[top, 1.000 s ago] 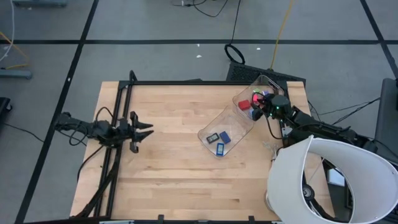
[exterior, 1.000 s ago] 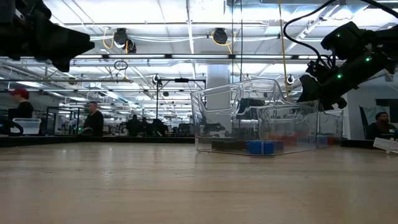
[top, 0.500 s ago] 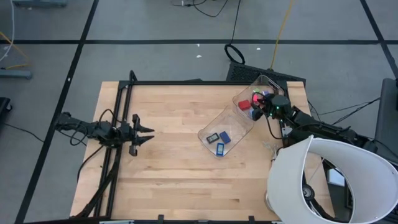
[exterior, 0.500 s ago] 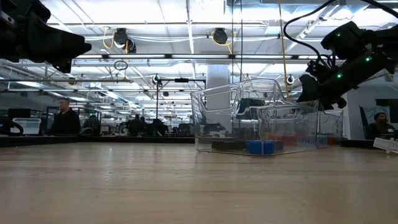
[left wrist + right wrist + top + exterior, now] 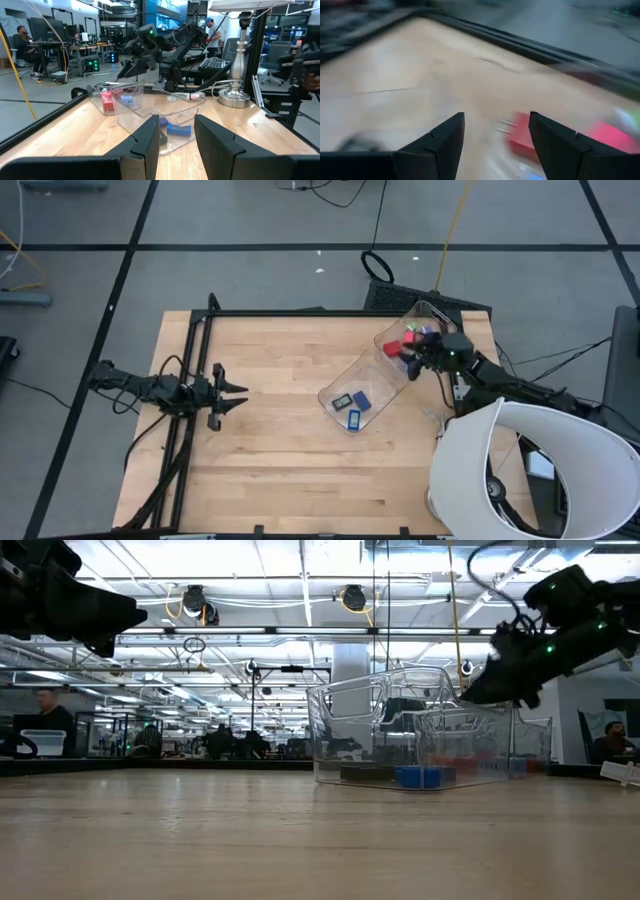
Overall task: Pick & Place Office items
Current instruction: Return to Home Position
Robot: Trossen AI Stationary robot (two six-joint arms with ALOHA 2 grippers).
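Two clear plastic bins lie slantwise on the wooden table, right of centre. Inside the near-left one lie two blue blocks point(image 5: 357, 410) and a dark flat rectangle point(image 5: 341, 400). In the far-right one sit a red block point(image 5: 392, 347) and green and purple pieces point(image 5: 417, 333). My right gripper point(image 5: 412, 363) hangs open at that far-right bin, above the bin's rim point(image 5: 470, 705); whether it touches the bin I cannot tell. Its blurred wrist view shows a red block point(image 5: 520, 137) beyond the fingers. My left gripper point(image 5: 238, 393) waits at the table's left, slightly open and holding nothing.
A white lamp shade point(image 5: 530, 470) covers the table's near right corner, over my right arm. A black rail frame point(image 5: 190, 360) runs along the table's left side under my left arm. Bare wood lies between the left gripper and the bins.
My right gripper has swung and tipped a little at the far-right bin, its fingers moving toward the table's left and slightly up; it stays open. The bins and the pieces inside have not moved.
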